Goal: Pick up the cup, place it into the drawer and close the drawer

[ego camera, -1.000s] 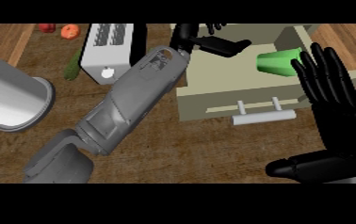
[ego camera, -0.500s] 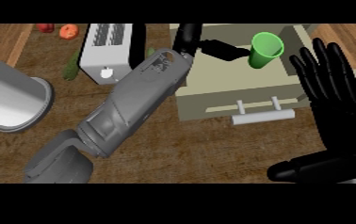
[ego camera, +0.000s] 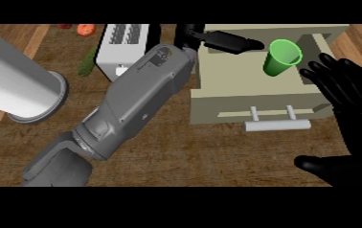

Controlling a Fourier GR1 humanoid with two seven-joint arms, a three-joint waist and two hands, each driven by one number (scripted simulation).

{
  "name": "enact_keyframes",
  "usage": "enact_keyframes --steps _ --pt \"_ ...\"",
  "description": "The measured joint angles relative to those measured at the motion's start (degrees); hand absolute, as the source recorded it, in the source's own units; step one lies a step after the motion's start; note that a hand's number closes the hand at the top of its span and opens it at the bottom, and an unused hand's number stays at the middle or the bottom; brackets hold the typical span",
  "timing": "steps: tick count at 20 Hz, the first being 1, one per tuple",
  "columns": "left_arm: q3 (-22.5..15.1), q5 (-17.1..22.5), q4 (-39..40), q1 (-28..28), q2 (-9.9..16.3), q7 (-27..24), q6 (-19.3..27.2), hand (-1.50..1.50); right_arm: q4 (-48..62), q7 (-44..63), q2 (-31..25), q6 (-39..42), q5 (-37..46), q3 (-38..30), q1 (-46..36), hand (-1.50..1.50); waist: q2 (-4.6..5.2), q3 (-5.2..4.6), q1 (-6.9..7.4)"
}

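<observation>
Green cup (ego camera: 281,58) upright inside the open drawer (ego camera: 244,105), clear of both hands — placement apparently done. Left hand (ego camera: 225,40) over the drawer's far left corner, fingers straight, holding nothing. Right hand (ego camera: 342,90) at the right edge, fingers spread, holding nothing. Remaining — pushing the handle (ego camera: 277,124) to close.
</observation>
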Motion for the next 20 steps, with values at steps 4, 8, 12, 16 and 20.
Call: enact_keyframes --steps 4,8,12,16,20 --pt "1.91 0.28 -4.37 3.2 1.49 0.39 0.3 -1.5 -1.81 0.26 -1.92 2.62 0.87 0.83 1.9 1.5 -0.46 -0.02 1.55" --pt "3.58 1.03 -10.35 7.78 5.14 1.41 0.42 -1.5 -3.54 0.16 -5.07 5.4 4.26 1.28 3.58 1.5 -0.83 -0.06 2.77" --pt "3.88 1.34 -19.19 15.41 9.6 3.42 1.15 -1.5 -4.52 0.57 -6.75 6.47 8.13 2.15 4.65 1.5 -1.06 -0.07 3.82" --pt "4.8 1.9 -28.41 23.26 15.32 5.84 0.73 -1.5 -4.65 -0.69 -7.21 7.53 13.59 4.39 6.77 1.5 -1.01 -0.06 4.01" --pt "6.15 2.21 -37.75 31.65 20.78 8.09 0.19 -1.5 -1.68 -2.61 -7.47 7.96 17.81 5.13 6.83 1.5 -0.84 -0.03 3.89"
